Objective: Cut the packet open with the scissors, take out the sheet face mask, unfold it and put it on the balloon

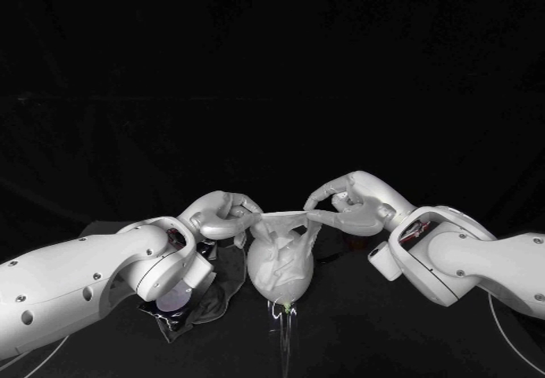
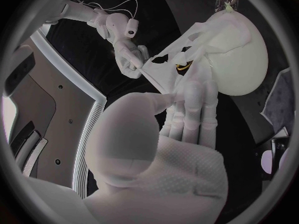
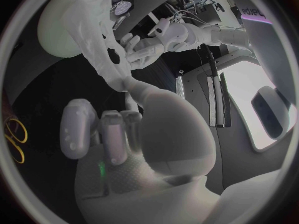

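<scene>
A pale balloon (image 1: 284, 277) stands upright at the table's middle on a thin stem, its knot at the bottom. The white sheet face mask (image 1: 276, 240) hangs crumpled over its front. Its upper edge is stretched level above the balloon between my two hands. My left hand (image 1: 220, 214) pinches that edge's left end, and my right hand (image 1: 344, 206) pinches the right end. In the left wrist view my left hand (image 2: 190, 104) holds the mask's edge away from the balloon (image 2: 243, 55), facing my right hand (image 2: 127, 52). The right wrist view shows the mask (image 3: 102, 40) between balloon (image 3: 59, 20) and left hand (image 3: 146, 45).
A dark crumpled packet (image 1: 210, 295) lies on the table under my left wrist, just left of the balloon. Scissors with yellow handles (image 3: 15, 139) lie on the black table near my right arm.
</scene>
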